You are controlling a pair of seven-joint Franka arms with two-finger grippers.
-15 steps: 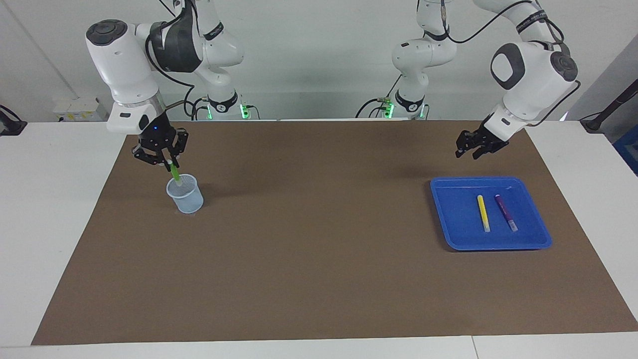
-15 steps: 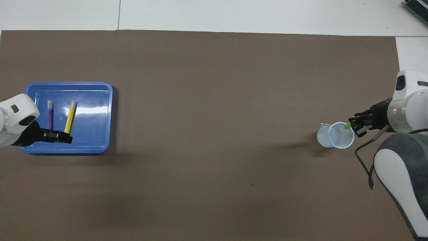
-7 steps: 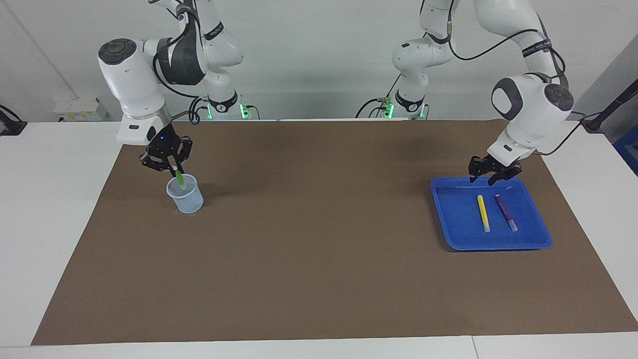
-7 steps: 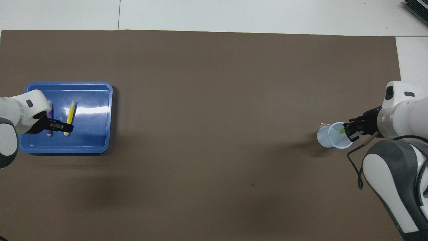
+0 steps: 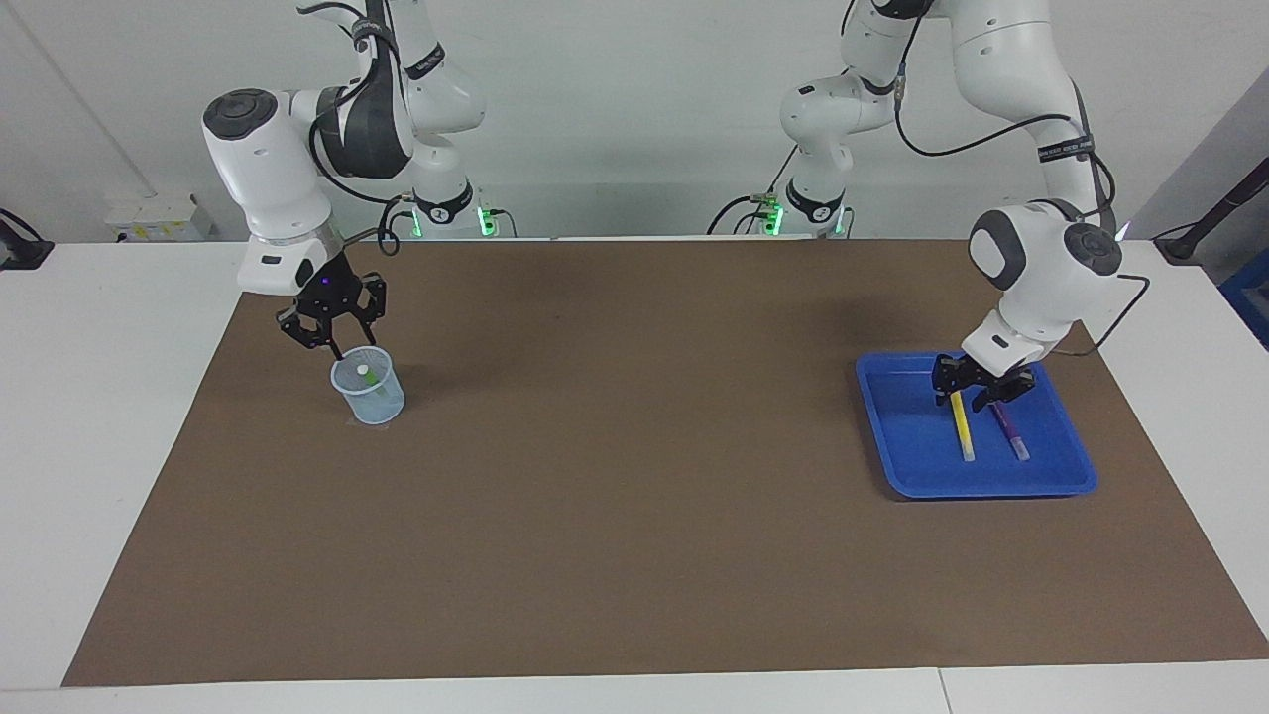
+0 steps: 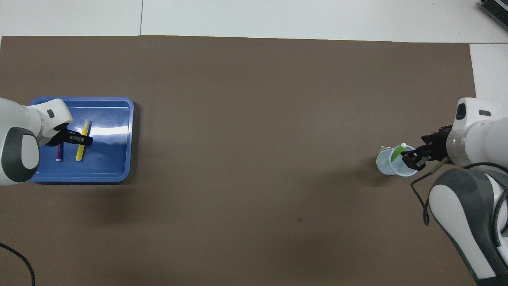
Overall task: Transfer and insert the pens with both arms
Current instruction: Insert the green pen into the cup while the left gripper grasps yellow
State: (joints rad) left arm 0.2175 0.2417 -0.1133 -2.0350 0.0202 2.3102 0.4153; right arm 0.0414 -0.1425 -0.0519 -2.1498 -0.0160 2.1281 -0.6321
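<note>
A green pen (image 5: 364, 373) leans inside a pale blue see-through cup (image 5: 373, 402) at the right arm's end of the table. My right gripper (image 5: 339, 341) hangs open just above the cup's rim and holds nothing. In the overhead view the green pen (image 6: 397, 151) stands free in the cup (image 6: 383, 163) beside that gripper (image 6: 412, 155). A yellow pen (image 5: 962, 431) and a purple pen (image 5: 1011, 431) lie side by side in a blue tray (image 5: 977, 488). My left gripper (image 5: 967, 397) is down in the tray, open, its fingers over the yellow pen's middle.
A brown mat (image 5: 634, 496) covers most of the white table. A thin black rod stand (image 5: 1214, 210) rises off the mat at the left arm's end. The purple pen (image 6: 59, 151) lies close beside the left gripper (image 6: 82, 139) in the tray (image 6: 119, 159).
My right gripper lowered the green pen into the cup, opened and let it go. My left gripper came down from above the tray's edge towards the yellow pen's middle.
</note>
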